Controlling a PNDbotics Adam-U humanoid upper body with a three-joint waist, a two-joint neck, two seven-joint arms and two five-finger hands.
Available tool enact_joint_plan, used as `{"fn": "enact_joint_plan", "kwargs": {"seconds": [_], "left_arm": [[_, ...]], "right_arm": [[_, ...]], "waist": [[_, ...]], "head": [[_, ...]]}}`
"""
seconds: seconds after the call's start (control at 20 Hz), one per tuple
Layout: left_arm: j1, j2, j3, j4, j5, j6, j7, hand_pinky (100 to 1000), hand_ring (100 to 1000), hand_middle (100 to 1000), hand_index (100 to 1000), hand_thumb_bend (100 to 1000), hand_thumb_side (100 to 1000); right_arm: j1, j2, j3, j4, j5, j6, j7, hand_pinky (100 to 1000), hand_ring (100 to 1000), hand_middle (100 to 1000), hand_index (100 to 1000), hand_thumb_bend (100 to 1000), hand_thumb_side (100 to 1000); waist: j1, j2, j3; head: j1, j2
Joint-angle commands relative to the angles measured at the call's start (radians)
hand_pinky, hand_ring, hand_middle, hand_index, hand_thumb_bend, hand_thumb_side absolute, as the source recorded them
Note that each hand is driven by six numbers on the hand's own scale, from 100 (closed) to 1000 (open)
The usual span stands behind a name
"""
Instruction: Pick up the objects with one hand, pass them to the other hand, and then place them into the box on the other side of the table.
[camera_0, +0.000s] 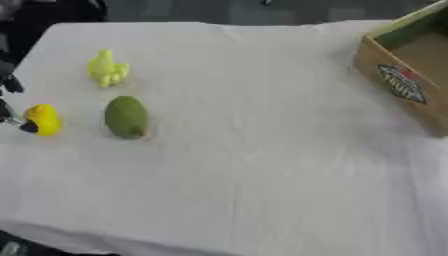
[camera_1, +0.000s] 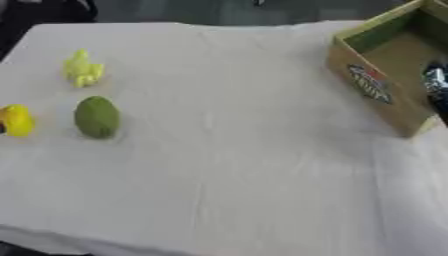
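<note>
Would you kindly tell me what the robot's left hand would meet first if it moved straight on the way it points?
Most likely the yellow object, directly ahead of the left hand; I cannot tell whether they already touch. The green fruit lies beyond it.

White-clothed table (camera_0: 262, 165), green fruit (camera_0: 126, 117), yellow fruit (camera_0: 44, 120), pale-yellow bunch (camera_0: 107, 68), cardboard box (camera_1: 376, 90)

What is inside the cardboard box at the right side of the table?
The cardboard box shows only its bare brown floor and inner walls; no object lies in the visible part. The right hand, dark, shows at its far right edge and hides that corner, and the picture cuts off the rest.
</note>
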Motion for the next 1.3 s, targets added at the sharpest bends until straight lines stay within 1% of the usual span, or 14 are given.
{"fn": "enact_joint_plan", "kwargs": {"seconds": [0.05, 0.2, 0.4, 0.55, 0.7, 0.95, 1.3], "left_arm": [[-0.020, 0.012, 0.010, 0.022, -0.025, -0.007, 0.021, 736, 793, 761, 789, 804, 291], [-0.023, 0.001, 0.010, 0.040, -0.019, -0.009, 0.037, 734, 789, 758, 787, 791, 296], [-0.025, -0.005, 0.011, 0.056, -0.004, -0.009, 0.037, 734, 789, 759, 790, 796, 300], [-0.028, -0.014, 0.015, 0.064, -0.007, 0.002, 0.058, 727, 781, 755, 798, 773, 293], [-0.034, -0.030, 0.020, 0.083, -0.009, 0.017, 0.082, 724, 777, 752, 805, 768, 296], [-0.046, -0.050, 0.025, 0.107, -0.037, 0.026, 0.116, 724, 780, 753, 815, 776, 281], [-0.053, -0.061, 0.046, 0.136, -0.073, 0.038, 0.123, 727, 783, 756, 818, 776, 282]], "right_arm": [[-0.009, -0.025, 0.000, -0.013, 0.006, -0.002, 0.005, 1000, 859, 790, 954, 100, 630], [-0.008, -0.025, 0.001, -0.011, 0.008, -0.001, 0.006, 1000, 859, 790, 954, 100, 630], [-0.008, -0.024, 0.002, -0.009, 0.009, -0.001, 0.007, 1000, 860, 790, 954, 100, 631], [-0.009, -0.023, 0.002, -0.008, 0.009, -0.001, 0.008, 1000, 860, 790, 954, 100, 631], [-0.010, -0.022, 0.002, -0.008, 0.009, -0.001, 0.009, 1000, 860, 790, 954, 100, 632], [-0.012, -0.019, 0.003, -0.008, 0.010, -0.001, 0.011, 1000, 860, 790, 955, 100, 633], [-0.012, -0.018, 0.004, -0.009, 0.011, -0.001, 0.013, 1000, 860, 790, 955, 100, 634]], "waist": [[-0.003, -0.012, 0.001], [-0.004, -0.012, 0.002], [-0.004, -0.012, 0.002], [-0.004, -0.012, 0.001], [-0.006, -0.011, 0.000], [-0.009, -0.006, -0.002], [-0.012, -0.003, -0.002]], "head": [[0.004, -0.003], [0.006, -0.005], [0.010, -0.008], [0.011, -0.012], [0.013, -0.015], [0.014, -0.019], [0.011, -0.019]]}}
